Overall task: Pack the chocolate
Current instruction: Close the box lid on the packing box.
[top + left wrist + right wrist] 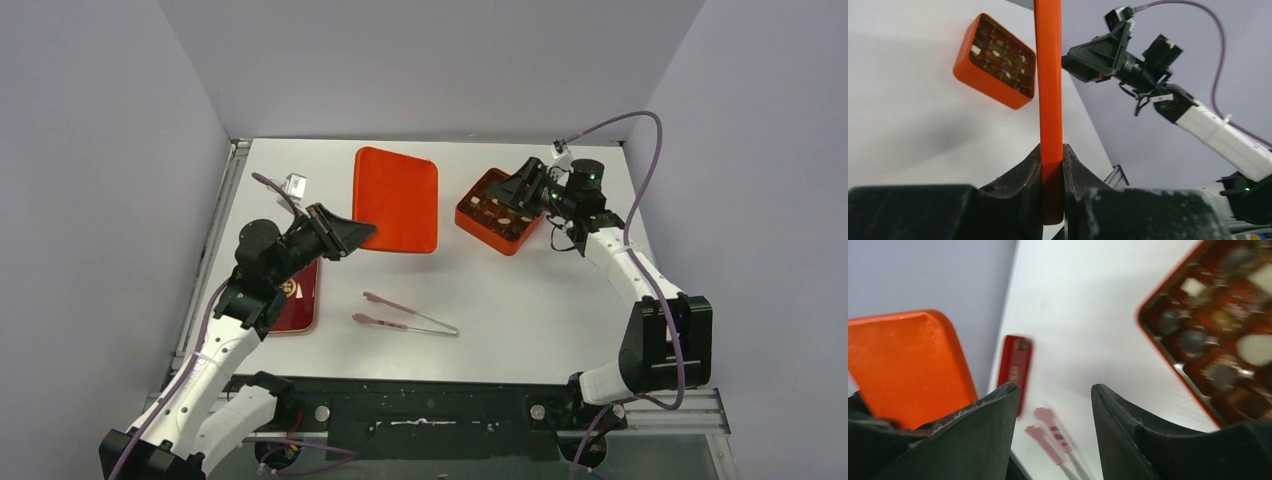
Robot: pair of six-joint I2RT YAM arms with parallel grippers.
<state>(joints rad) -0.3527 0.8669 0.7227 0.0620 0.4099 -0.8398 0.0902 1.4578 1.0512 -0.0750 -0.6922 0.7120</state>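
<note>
Left gripper [352, 234] is clamped tight on the lid [397, 198] at its near left corner. The lid looks lifted well off the table [560, 300], tho that's hard to tell from above. In the left wrist view the lid shows edge-on, a thin orange strip squeezed btw the two fingers [1023, 175].

Right gripper [505, 193] hangs over the far left side of the box [485, 232]. Its jaws stand apart w/ nothing btw them; in the right wrist view the table and the pink tongs show in the gap.

Chocolate [497, 208] is in the box, which has no top on it. Small dark bits and pale bits sit in little cells. The right wrist view is blurry, but the same bits [1255, 347] show there too.

The box sits on the table at the far right, just beside the lid, w/ a gap btw them.

Pink tongs [405, 315] lie flat on the table nearer the arms, well apart from the box and touching nothing.

A red pack [297, 298] lies flat at the left, partly under the left arm.
</note>
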